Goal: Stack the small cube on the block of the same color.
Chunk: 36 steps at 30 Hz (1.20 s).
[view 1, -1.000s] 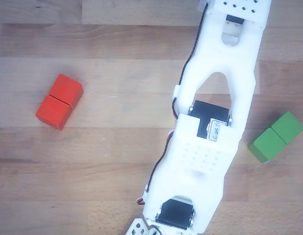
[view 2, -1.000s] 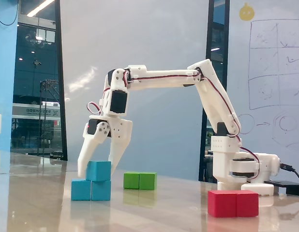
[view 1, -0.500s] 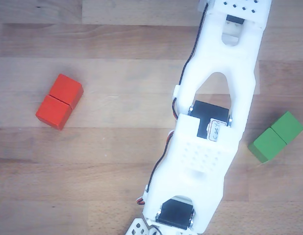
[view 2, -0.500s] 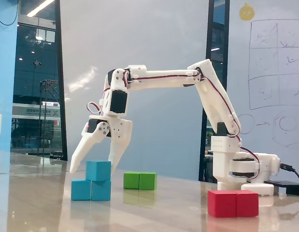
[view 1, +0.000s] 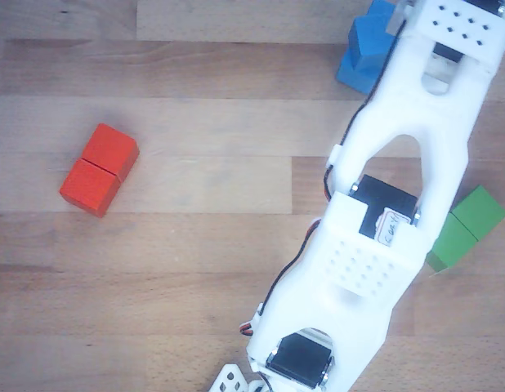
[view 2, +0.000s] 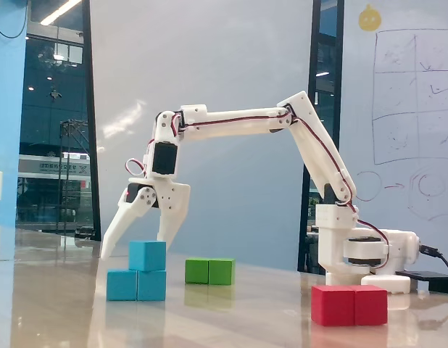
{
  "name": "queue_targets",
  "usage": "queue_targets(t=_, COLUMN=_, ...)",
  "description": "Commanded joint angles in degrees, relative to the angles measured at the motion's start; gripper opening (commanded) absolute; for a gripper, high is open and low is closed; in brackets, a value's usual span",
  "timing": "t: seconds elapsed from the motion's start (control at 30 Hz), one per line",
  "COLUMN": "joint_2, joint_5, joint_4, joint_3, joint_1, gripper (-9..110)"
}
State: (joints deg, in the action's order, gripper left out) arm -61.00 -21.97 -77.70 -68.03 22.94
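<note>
In the fixed view the small light-blue cube (view 2: 147,255) rests on top of the light-blue oblong block (view 2: 136,285), over its right half. My gripper (view 2: 135,249) hangs behind the cube with its jaws spread wide. One finger (view 2: 117,232) reaches down to the left of the cube, clear of it. The other ends near the cube's upper right edge. In the other view the blue cube (view 1: 373,34) and block (view 1: 357,75) show at the top right, partly hidden by my white arm (view 1: 399,188).
A red oblong block (view 1: 99,169) lies at the left of the other view and shows in the fixed view (view 2: 349,305) at the front right. A green oblong block (view 1: 467,229) lies right of the arm and shows in the fixed view (view 2: 209,271). The arm's base (view 2: 362,254) stands at the right.
</note>
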Motion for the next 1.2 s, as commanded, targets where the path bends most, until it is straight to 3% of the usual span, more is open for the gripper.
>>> queue_targets(t=0.0, joint_2=-5.45, joint_5=-1.93, joint_4=0.79, joint_3=2.99, joint_1=2.99, gripper=33)
queue_targets(t=0.63, joint_2=-11.69, joint_5=-1.76, joint_4=-0.09, joint_3=0.88, joint_1=8.09, gripper=33)
queue_targets(t=1.17, joint_2=-40.96, joint_5=2.9, joint_4=0.97, joint_3=-26.37, joint_1=4.04, gripper=33)
